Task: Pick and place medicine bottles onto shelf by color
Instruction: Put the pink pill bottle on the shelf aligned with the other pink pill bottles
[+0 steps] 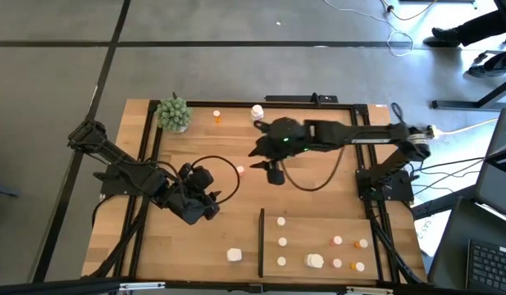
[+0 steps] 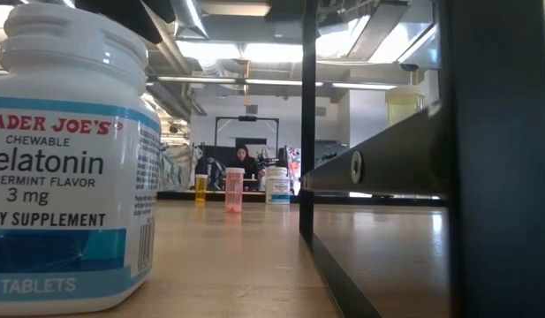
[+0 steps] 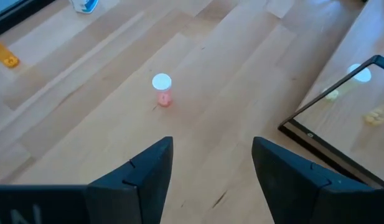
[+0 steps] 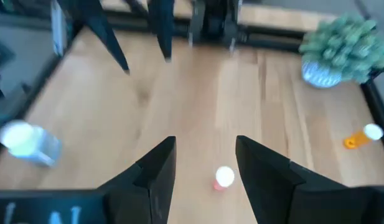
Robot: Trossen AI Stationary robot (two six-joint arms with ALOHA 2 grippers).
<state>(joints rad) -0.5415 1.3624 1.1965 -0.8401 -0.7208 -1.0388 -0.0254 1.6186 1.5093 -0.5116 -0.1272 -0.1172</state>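
A small pink bottle with a white cap [image 1: 240,170] [image 3: 162,89] [image 4: 223,178] stands upright on the table's middle. My right gripper [image 1: 254,158] [image 4: 204,146] hangs open just short of it on its far-right side, slanting down, with the bottle showing past the fingertips. From the left, my left gripper [image 1: 213,195] [image 3: 211,144] points at the same bottle, open and holding nothing. The shelf [image 1: 318,225] lies flat at the near right, with white-capped yellow-green bottles [image 1: 282,242] by its black strip and orange ones [image 1: 349,252] farther right.
An orange bottle [image 1: 217,116] and a white one [image 1: 257,111] stand near the far edge beside a green plant ball [image 1: 175,113]. A white bottle [image 1: 234,255] stands near the front edge, left of the shelf's black strip [image 1: 262,242]. A cable loops across the middle.
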